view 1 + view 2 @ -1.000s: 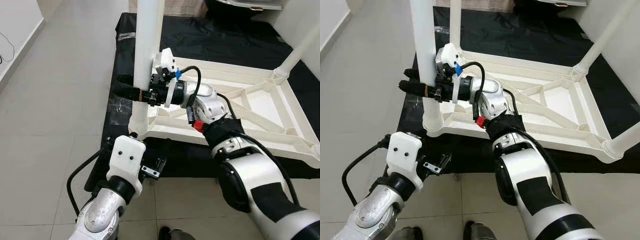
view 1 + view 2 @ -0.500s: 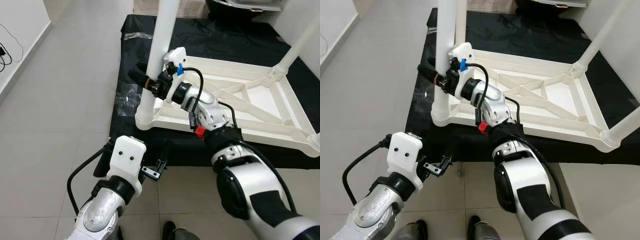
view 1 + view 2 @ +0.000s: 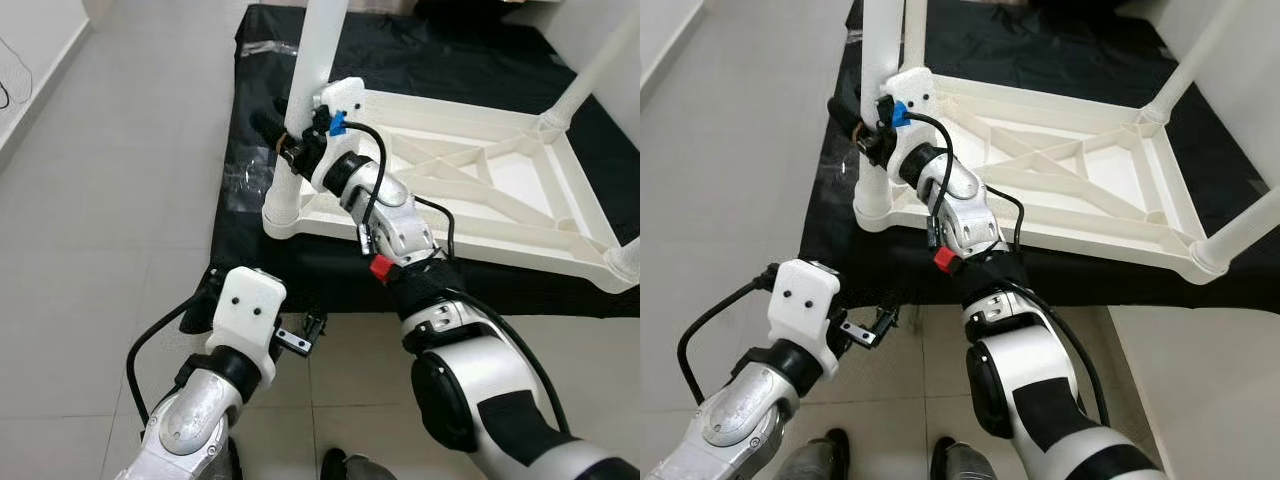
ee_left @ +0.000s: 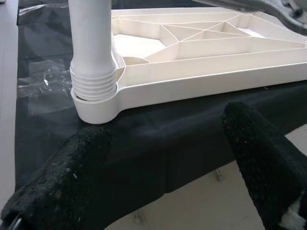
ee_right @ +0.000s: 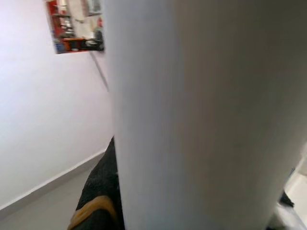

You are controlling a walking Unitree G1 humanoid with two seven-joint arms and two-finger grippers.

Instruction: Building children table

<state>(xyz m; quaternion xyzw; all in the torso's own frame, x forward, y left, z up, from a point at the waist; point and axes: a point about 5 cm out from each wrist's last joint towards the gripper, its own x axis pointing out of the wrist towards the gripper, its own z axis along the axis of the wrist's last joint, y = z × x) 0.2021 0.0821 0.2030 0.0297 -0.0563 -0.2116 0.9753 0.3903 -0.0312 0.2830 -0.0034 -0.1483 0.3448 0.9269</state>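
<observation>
Since a second ago the head camera has swung, so the whole scene sits differently, yet the right claw (image 3: 283, 140) is still clamped round the near-corner leg (image 3: 318, 50), a little above its socket. That leg stands upright, its long axis running straight up from the corner of the overturned table (image 3: 1060, 170), which lies flat on a black mat (image 3: 250, 180) on a raised work table. Seen along the right wrist, the leg is a smooth, matt white tube pressed close against the black fingers.

Lower and nearer the robot, the left claw (image 4: 168, 167) hangs with its fingers wide apart and nothing in them, aimed at the same corner from beyond the mat's edge. From there the leg's ribbed collar (image 4: 93, 84) meets a rounded socket; the table's underside is glossy white plastic braced with thin diagonal ribs. Two other legs rise from the far corners.
</observation>
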